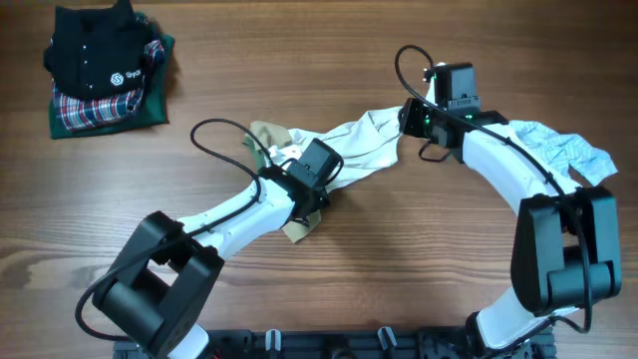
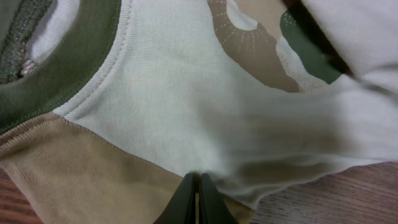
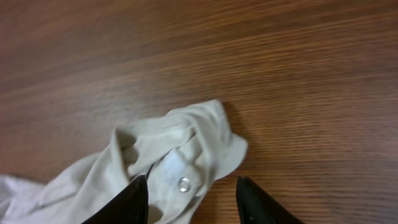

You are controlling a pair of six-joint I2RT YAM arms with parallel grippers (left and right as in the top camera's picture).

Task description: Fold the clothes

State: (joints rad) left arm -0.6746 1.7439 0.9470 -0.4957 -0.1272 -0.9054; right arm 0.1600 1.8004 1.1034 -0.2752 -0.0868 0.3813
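Note:
A white, tan and olive t-shirt [image 2: 155,106] lies under my left gripper [image 2: 199,186], which is shut and pinches its fabric near the tan hem. In the overhead view this gripper [image 1: 321,194] sits mid-table on the shirt's tan part [image 1: 299,229]. The shirt's white body stretches from there up to my right gripper [image 1: 419,120]. In the right wrist view this gripper [image 3: 189,196] is open, its fingers either side of the shirt's corner [image 3: 180,149], which has a metal snap [image 3: 184,183]. A pale blue crumpled garment [image 1: 558,150] lies partly under the right arm.
A folded stack of clothes [image 1: 105,70], dark navy on plaid on green, sits at the far left corner. Bare wooden table [image 1: 419,259] lies in front of the arms and beyond the shirt.

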